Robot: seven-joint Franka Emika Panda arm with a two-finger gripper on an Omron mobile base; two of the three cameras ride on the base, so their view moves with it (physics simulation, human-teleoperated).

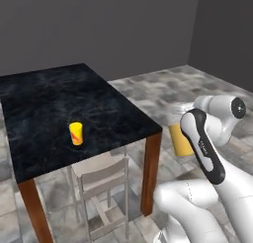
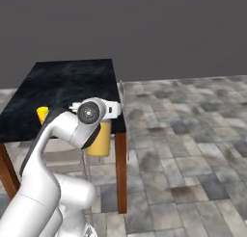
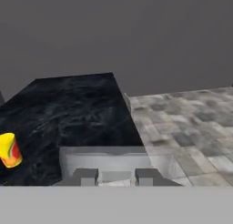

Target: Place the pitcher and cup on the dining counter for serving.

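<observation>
The small yellow cup (image 1: 76, 133) with a red-orange mark stands upright on the black marble dining counter (image 1: 59, 94), near its front edge; it also sits at the lower left of the hand view as cup (image 3: 9, 150). The pitcher (image 1: 179, 141) of orange liquid hangs in the air just off the counter's near right corner, partly hidden by my arm. In the right base view the pitcher (image 2: 100, 138) hangs below my hand. My gripper (image 3: 116, 176) is shut on the pitcher's greyish rim (image 3: 109, 151), which lies between the fingertips (image 3: 85, 175).
A pale wooden chair (image 1: 103, 183) is tucked under the counter's front edge between reddish-brown legs (image 1: 151, 173). Grey tiled floor (image 2: 193, 135) stretches to the right of the counter. Dark walls close the room behind.
</observation>
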